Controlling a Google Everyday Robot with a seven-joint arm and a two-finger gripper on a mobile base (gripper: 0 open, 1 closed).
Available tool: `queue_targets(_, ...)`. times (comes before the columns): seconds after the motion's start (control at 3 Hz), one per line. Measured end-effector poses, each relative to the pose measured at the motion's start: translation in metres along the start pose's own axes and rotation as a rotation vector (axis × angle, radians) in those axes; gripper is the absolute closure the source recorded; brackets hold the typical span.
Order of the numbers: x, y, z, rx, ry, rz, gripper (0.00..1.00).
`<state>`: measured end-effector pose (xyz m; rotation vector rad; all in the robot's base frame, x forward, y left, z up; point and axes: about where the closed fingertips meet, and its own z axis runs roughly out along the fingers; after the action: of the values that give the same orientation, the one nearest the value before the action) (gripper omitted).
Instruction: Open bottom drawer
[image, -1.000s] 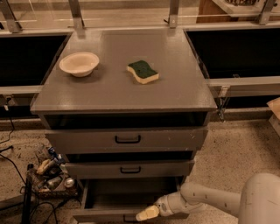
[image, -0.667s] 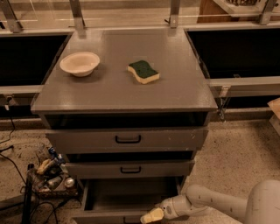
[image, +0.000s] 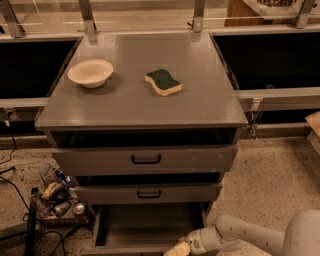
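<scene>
Grey steel gapes wider: the bottom drawer (image: 150, 220) stands further out than a second ago, its bare floor showing just above the gripper (image: 177, 249), which has sunk to the frame's lower edge. The opening looks nearly done. The handle and front are cut off, and whether the gripper grips anything cannot be told.

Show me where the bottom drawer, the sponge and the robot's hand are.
bottom drawer (image: 150, 221): camera view, grey inside floor.
sponge (image: 161, 78): camera view, green top.
hand (image: 177, 249): camera view, yellowish tip at drawer's front edge.
</scene>
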<state>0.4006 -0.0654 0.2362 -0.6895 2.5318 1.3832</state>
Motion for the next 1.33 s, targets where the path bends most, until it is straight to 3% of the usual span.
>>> queue_targets(1.33,0.02,0.005,-0.008,-0.018,0.015,-0.002,0.0)
